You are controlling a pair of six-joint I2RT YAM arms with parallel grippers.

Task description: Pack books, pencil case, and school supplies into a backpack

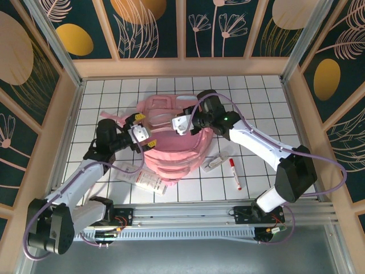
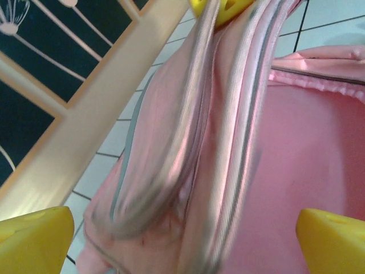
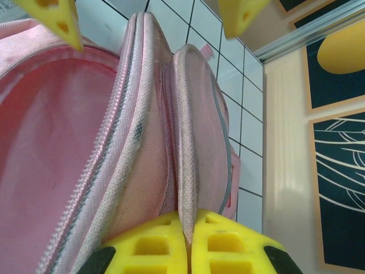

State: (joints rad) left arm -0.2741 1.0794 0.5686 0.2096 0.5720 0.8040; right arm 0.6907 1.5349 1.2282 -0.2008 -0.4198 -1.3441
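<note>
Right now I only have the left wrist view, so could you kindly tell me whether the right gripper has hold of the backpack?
Observer: Yes. In the right wrist view the right gripper is shut on a fold of the backpack at its rim, with the fabric pinched in its jaws.
Operator: Thank you. Is anything lying outside the bag?
Observer: From above, a white marker with a red cap lies on the tiled table to the right of the backpack, apart from it.
Operator: And on the other side?
Observer: A long white flat item with red print lies at the backpack's near left corner. I cannot tell whether they touch.
</note>
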